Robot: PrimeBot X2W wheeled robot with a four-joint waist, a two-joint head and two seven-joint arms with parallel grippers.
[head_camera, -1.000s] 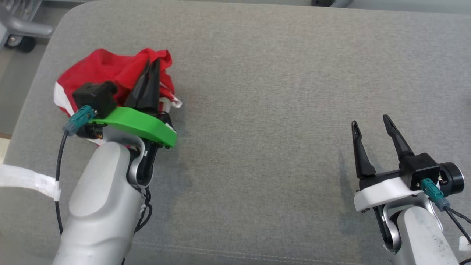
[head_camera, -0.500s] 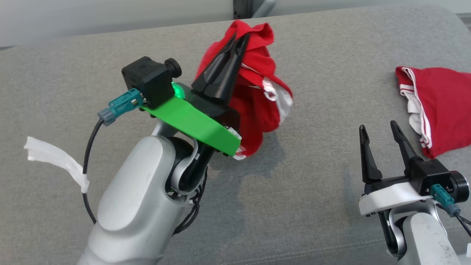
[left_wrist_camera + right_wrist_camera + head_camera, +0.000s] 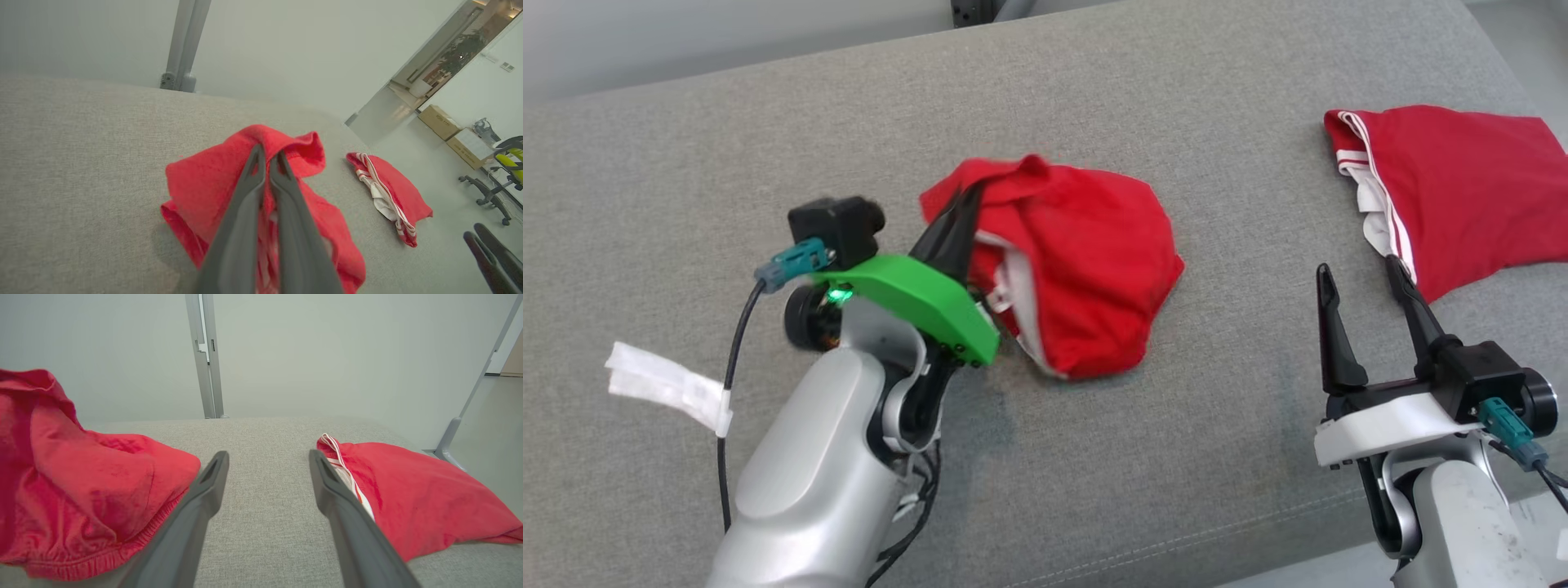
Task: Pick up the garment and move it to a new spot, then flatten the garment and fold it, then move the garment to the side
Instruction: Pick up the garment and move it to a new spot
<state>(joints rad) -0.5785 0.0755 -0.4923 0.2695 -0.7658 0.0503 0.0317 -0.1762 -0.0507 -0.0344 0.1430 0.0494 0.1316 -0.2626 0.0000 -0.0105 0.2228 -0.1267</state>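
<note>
Nearest, the right gripper [image 3: 1357, 269] is held wide open and empty. Further in, the left gripper [image 3: 968, 204] is pinched shut on a fold of the garment [image 3: 1094, 269], which is slumped in a heap on the middle of the cushion [image 3: 768, 122]. If the arm is drawn away unopened, the heap could be dragged. Beyond, the second garment [image 3: 1454, 171] could be grabbed by mistake.

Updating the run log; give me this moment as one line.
left tool: shut on crumpled red shorts | shorts: lying on grey cushion | right tool: open, empty | folded red shorts: right end
</note>
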